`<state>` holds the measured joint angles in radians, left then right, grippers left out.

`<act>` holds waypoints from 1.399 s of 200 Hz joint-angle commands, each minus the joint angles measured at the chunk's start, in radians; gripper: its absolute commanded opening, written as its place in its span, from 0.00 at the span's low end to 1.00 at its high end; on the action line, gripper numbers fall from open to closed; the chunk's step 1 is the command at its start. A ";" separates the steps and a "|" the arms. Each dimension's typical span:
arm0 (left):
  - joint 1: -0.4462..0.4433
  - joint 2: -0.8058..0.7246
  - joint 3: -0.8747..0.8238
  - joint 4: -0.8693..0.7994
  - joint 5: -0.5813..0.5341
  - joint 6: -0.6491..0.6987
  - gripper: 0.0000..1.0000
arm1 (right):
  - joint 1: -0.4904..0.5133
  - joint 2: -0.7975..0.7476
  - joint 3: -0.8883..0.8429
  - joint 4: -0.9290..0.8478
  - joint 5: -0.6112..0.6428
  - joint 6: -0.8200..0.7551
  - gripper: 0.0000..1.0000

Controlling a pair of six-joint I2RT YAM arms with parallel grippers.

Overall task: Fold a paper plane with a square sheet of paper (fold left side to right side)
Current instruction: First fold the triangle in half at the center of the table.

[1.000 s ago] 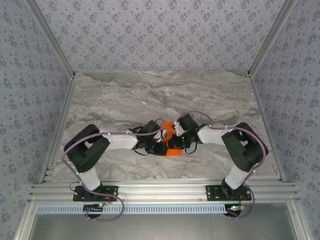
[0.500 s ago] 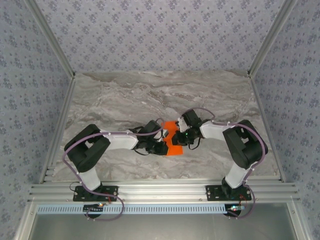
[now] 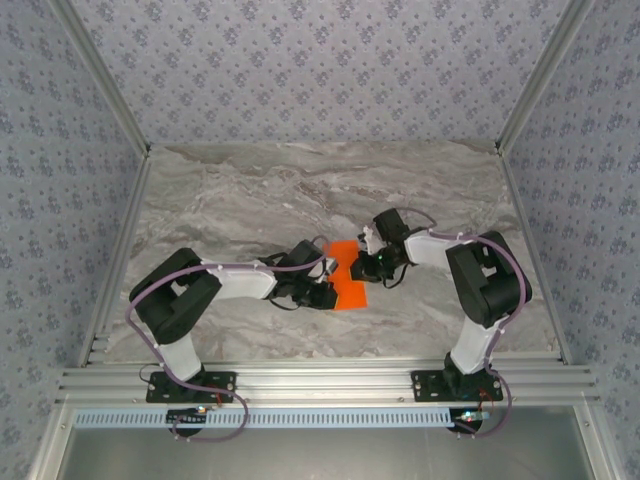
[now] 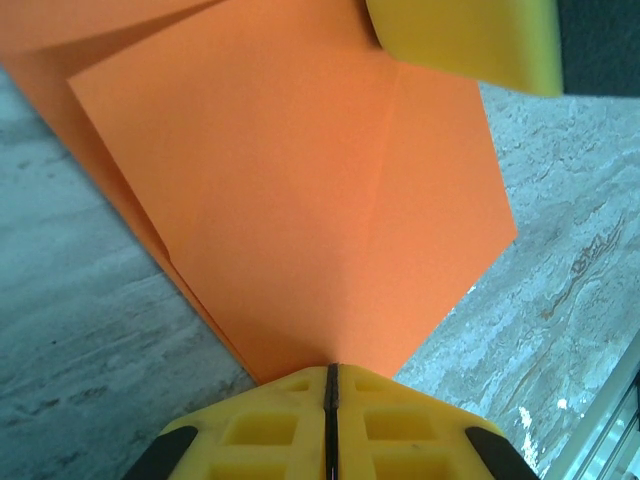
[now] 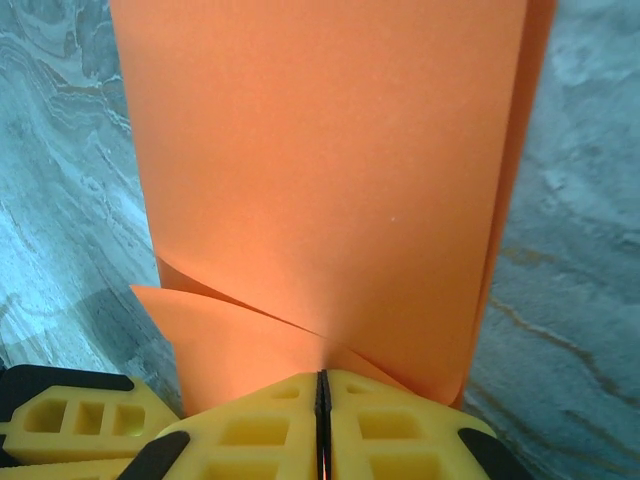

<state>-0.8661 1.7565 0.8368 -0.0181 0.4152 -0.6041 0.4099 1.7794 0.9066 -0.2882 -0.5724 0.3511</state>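
Observation:
The square sheet of paper (image 3: 348, 285), bright orange-red and partly folded, lies on the grey marbled table between both arms. My left gripper (image 3: 325, 297) is shut at its near-left corner. In the left wrist view the creased sheet (image 4: 300, 200) narrows into my closed left gripper (image 4: 332, 372). My right gripper (image 3: 368, 268) is shut on the sheet's right edge. In the right wrist view two layers of the paper (image 5: 330, 150) meet at my right gripper (image 5: 322, 375), and one side curls over softly. No paper plane shape is seen.
The marbled tabletop (image 3: 300, 190) stretches behind the paper, bounded by aluminium rails (image 3: 310, 380) in front and patterned walls at the sides. One of the other arm's yellow fingers (image 4: 460, 40) shows at the top of the left wrist view.
My right gripper has moved to the right and slightly back, and more of the orange sheet now shows between the grippers. The left arm has stayed put.

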 commanded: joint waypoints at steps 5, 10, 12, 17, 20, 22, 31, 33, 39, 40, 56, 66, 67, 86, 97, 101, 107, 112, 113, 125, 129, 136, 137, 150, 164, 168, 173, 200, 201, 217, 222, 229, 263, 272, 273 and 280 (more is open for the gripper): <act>-0.006 0.043 -0.037 -0.116 -0.043 0.004 0.09 | -0.070 0.031 0.024 -0.029 0.131 -0.055 0.12; -0.006 0.043 -0.037 -0.116 -0.042 0.004 0.09 | -0.079 0.030 0.024 -0.031 0.129 -0.059 0.12; -0.005 0.043 -0.037 -0.118 -0.042 0.004 0.09 | -0.084 0.029 0.024 -0.031 0.129 -0.060 0.12; -0.005 0.042 -0.037 -0.117 -0.043 0.005 0.09 | -0.094 0.028 0.028 -0.034 0.127 -0.065 0.12; -0.005 0.043 -0.036 -0.118 -0.042 0.004 0.09 | -0.101 0.028 0.030 -0.035 0.125 -0.068 0.12; -0.006 0.042 -0.036 -0.118 -0.042 0.004 0.09 | -0.105 0.026 0.031 -0.037 0.123 -0.070 0.12; -0.005 0.041 -0.036 -0.118 -0.042 0.006 0.09 | -0.119 0.021 0.040 -0.047 0.121 -0.081 0.12; -0.005 0.041 -0.037 -0.118 -0.043 0.006 0.08 | -0.122 0.019 0.042 -0.050 0.121 -0.082 0.12; -0.005 0.041 -0.035 -0.118 -0.042 0.006 0.09 | -0.127 0.010 0.048 -0.060 0.120 -0.090 0.12; -0.006 0.040 -0.035 -0.118 -0.042 0.006 0.09 | -0.130 0.008 0.049 -0.062 0.120 -0.090 0.12; -0.005 0.035 -0.035 -0.118 -0.044 0.009 0.09 | -0.136 -0.040 0.052 -0.069 0.109 -0.092 0.12; -0.005 0.031 -0.035 -0.118 -0.046 0.007 0.09 | -0.135 -0.075 0.047 -0.067 0.090 -0.085 0.12; -0.005 0.031 -0.035 -0.118 -0.046 0.008 0.08 | -0.134 -0.076 0.047 -0.066 0.086 -0.085 0.12; -0.006 0.022 -0.034 -0.118 -0.049 0.008 0.09 | -0.114 -0.132 0.022 -0.041 0.018 -0.054 0.12; -0.005 0.017 -0.034 -0.118 -0.049 0.009 0.09 | -0.095 -0.155 -0.003 -0.007 -0.024 -0.030 0.12; -0.006 0.015 -0.033 -0.118 -0.050 0.009 0.09 | -0.087 -0.159 -0.011 0.005 -0.039 -0.021 0.12; -0.006 0.014 -0.033 -0.120 -0.050 0.010 0.09 | -0.075 -0.166 -0.024 0.023 -0.058 -0.007 0.12; -0.006 0.014 -0.030 -0.120 -0.050 0.011 0.09 | -0.064 -0.168 -0.035 0.041 -0.073 0.009 0.12; -0.006 0.014 -0.030 -0.120 -0.050 0.010 0.09 | -0.061 -0.169 -0.037 0.044 -0.075 0.011 0.12; -0.005 0.014 -0.027 -0.123 -0.050 0.013 0.09 | -0.034 -0.162 -0.055 0.080 -0.093 0.039 0.12; -0.006 0.014 -0.024 -0.123 -0.050 0.012 0.09 | -0.022 -0.159 -0.057 0.086 -0.093 0.045 0.12; -0.005 0.015 -0.021 -0.124 -0.050 0.013 0.09 | -0.006 -0.144 -0.058 0.091 -0.089 0.047 0.12; -0.005 0.015 -0.020 -0.124 -0.050 0.014 0.09 | -0.004 -0.142 -0.058 0.092 -0.087 0.047 0.12; -0.006 0.015 -0.015 -0.126 -0.049 0.015 0.09 | 0.015 -0.107 -0.050 0.093 -0.078 0.048 0.12; -0.005 0.012 -0.010 -0.128 -0.049 0.015 0.09 | 0.021 -0.069 -0.037 0.085 -0.061 0.049 0.12; -0.005 0.009 -0.009 -0.129 -0.049 0.014 0.09 | 0.022 -0.059 -0.033 0.078 -0.054 0.047 0.12; -0.005 0.006 -0.006 -0.130 -0.047 0.014 0.09 | 0.021 -0.047 -0.026 0.065 -0.043 0.044 0.12; -0.005 -0.011 0.031 -0.136 -0.042 0.020 0.10 | 0.018 0.000 0.006 -0.011 0.015 0.011 0.12; -0.006 -0.011 0.033 -0.137 -0.041 0.020 0.10 | 0.018 0.001 0.007 -0.013 0.017 0.010 0.12; -0.006 -0.011 0.070 -0.146 -0.024 0.024 0.10 | 0.020 0.008 0.009 -0.043 0.051 -0.002 0.12; -0.005 -0.010 0.083 -0.146 -0.017 0.024 0.10 | 0.019 0.010 0.009 -0.052 0.060 -0.006 0.12; -0.005 -0.008 0.100 -0.148 -0.006 0.024 0.10 | 0.018 0.013 0.012 -0.059 0.066 -0.011 0.12; -0.006 0.026 0.180 -0.170 0.020 0.051 0.11 | 0.019 0.014 0.004 -0.057 0.068 -0.011 0.12; -0.005 0.043 0.197 -0.177 0.025 0.059 0.11 | 0.020 0.014 0.003 -0.055 0.068 -0.011 0.12; -0.005 0.044 0.200 -0.178 0.025 0.061 0.11 | 0.020 0.014 0.004 -0.055 0.068 -0.011 0.12; -0.005 0.059 0.211 -0.185 0.027 0.067 0.11 | 0.021 0.014 0.005 -0.055 0.068 -0.009 0.12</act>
<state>-0.8661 1.7676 0.9932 -0.1547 0.4145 -0.5762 0.4309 1.7710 0.9024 -0.2844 -0.5613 0.3576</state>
